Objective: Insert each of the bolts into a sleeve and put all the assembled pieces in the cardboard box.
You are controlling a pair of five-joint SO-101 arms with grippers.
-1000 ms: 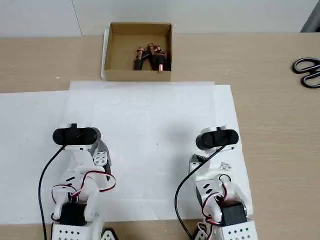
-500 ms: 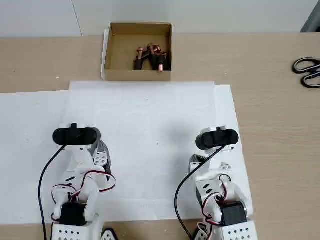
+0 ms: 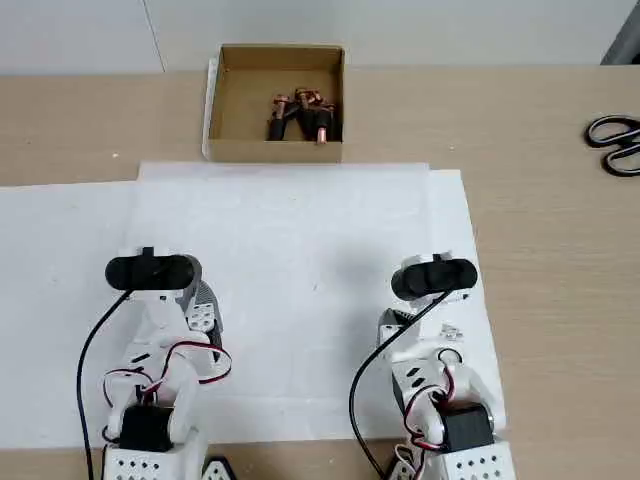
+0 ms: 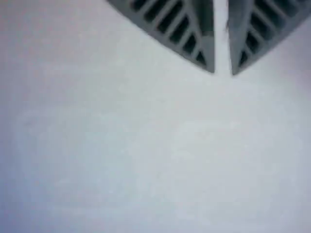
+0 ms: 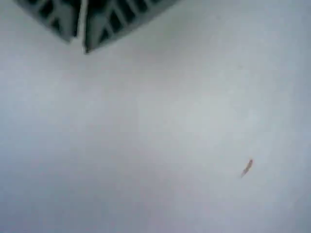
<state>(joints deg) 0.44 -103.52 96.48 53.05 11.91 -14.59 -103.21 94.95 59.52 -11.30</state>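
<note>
With the assembled pieces (image 3: pixel 303 115) heaped in the cardboard box (image 3: pixel 238 105) and the left hand (image 4: pixel 222 68) and right hand (image 5: pixel 81 42) closed, empty, over the white sheet (image 3: pixel 300 260), bolts could be shaken from sleeves only if the box were knocked.

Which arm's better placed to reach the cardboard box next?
Left, marginally: the cardboard box sits nearer the left arm. Both arms are folded back over the white paper, left gripper and right gripper empty. The assembled pieces already lie in the box, so little may remain.
</note>
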